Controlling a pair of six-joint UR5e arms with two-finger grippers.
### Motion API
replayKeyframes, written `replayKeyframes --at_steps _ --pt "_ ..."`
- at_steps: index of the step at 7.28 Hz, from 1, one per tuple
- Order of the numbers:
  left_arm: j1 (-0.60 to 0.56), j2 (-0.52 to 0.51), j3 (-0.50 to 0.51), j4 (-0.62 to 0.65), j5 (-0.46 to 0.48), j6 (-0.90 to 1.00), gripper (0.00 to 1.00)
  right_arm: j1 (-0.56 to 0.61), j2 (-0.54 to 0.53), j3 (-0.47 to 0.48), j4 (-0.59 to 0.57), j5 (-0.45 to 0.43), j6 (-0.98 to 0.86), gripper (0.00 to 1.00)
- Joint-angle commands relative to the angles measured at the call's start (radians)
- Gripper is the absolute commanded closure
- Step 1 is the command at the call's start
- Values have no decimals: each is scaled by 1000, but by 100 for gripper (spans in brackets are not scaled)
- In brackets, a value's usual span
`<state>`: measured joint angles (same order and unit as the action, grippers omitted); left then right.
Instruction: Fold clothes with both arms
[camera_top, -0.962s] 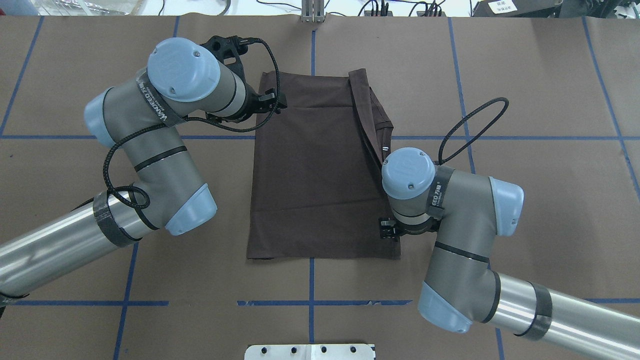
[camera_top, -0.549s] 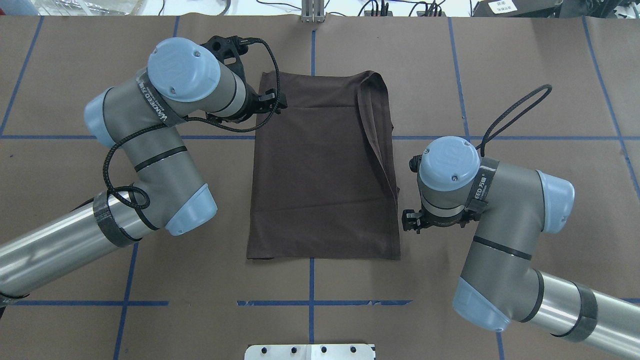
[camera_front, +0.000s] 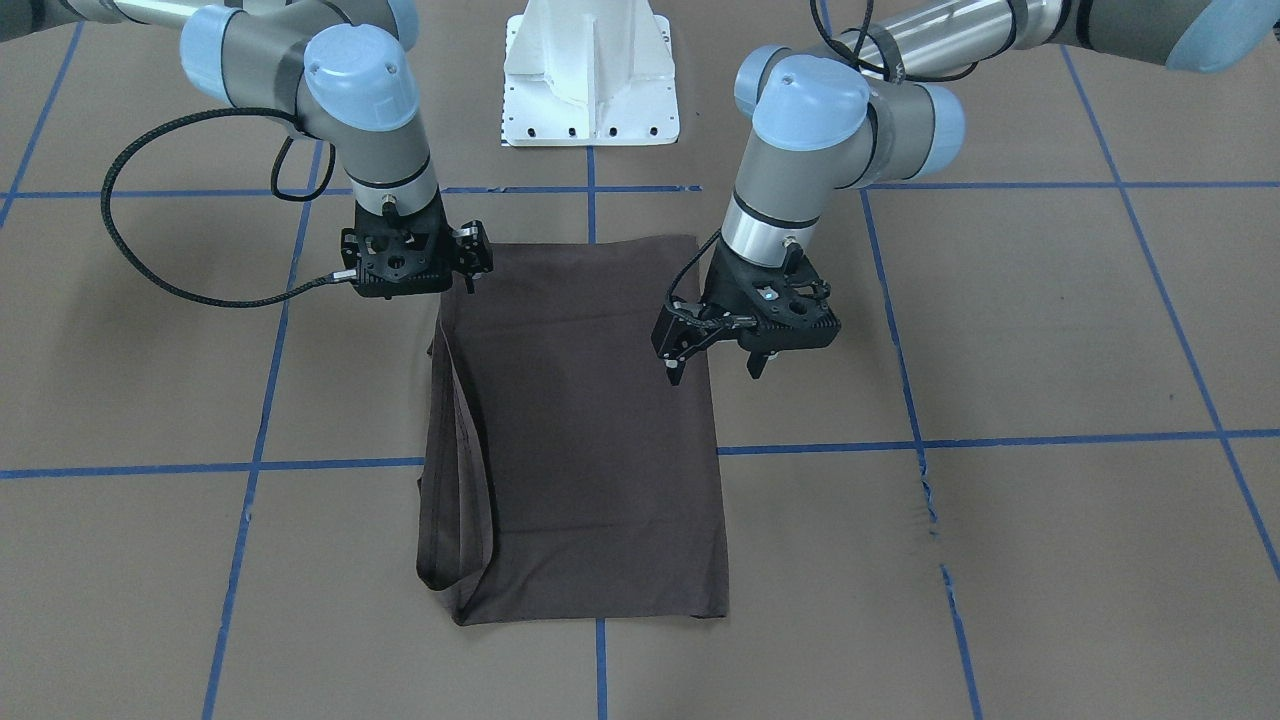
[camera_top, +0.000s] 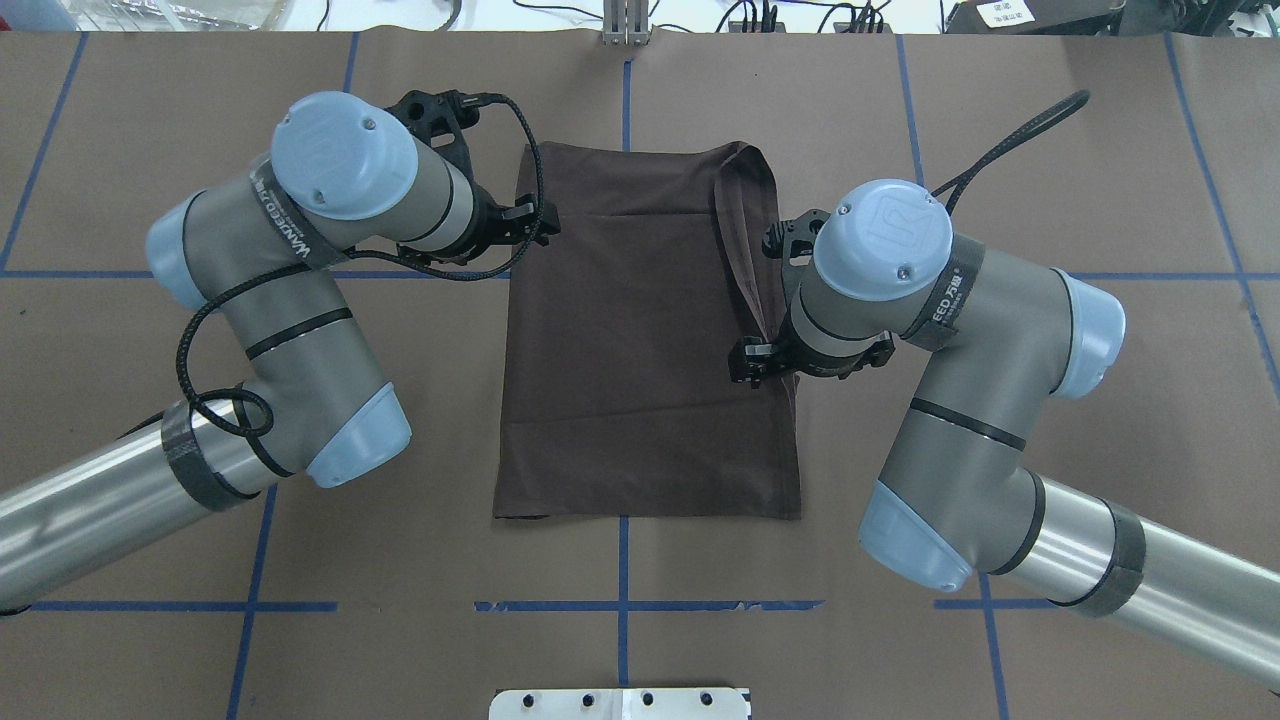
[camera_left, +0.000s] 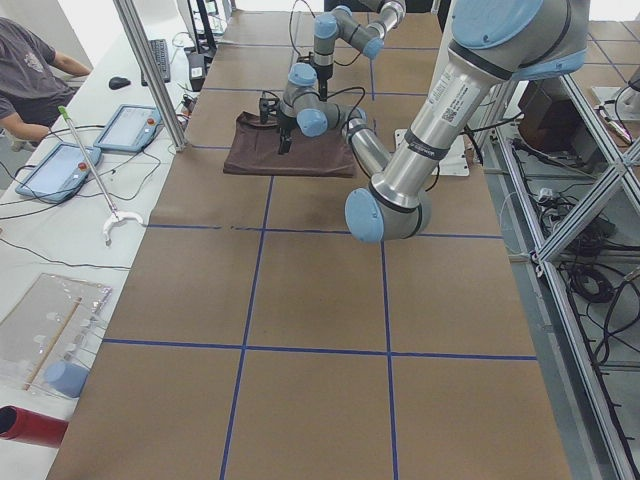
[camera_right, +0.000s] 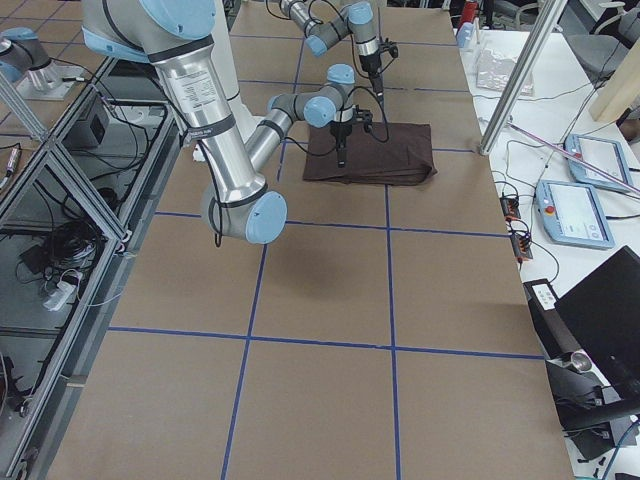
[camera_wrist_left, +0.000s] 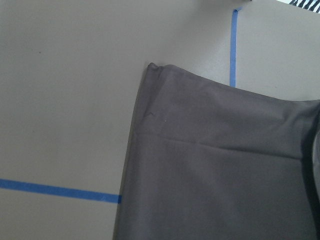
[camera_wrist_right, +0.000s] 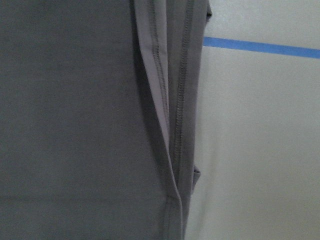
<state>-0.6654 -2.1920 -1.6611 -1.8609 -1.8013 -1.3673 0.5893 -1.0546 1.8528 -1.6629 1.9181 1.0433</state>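
Brown paper tabletop (camera_top: 1000, 180) with blue tape lines, and the T-shirt (camera_top: 640, 350) lies flat on it mid-table, folded into a long rectangle with a stitched hem strip doubled over along its right edge. From my seat the left gripper (camera_front: 715, 372) hangs over the shirt's left edge, fingers spread with nothing between them. Right gripper (camera_front: 470, 262) is over the hem side, its jaws wide open
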Motion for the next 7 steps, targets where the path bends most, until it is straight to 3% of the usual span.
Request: replayKeyframes --at_steps 1,4,7 --pt "36 75 -80 -40 -12 -52 0 29 19 -44 32 18 0 0" --pt "30 81 -130 -38 -6 -49 0 84 213 -366 107 15 -106 0" --pt "33 78 -155 -38 -4 -47 0 90 249 -496 101 -8 -219 0"
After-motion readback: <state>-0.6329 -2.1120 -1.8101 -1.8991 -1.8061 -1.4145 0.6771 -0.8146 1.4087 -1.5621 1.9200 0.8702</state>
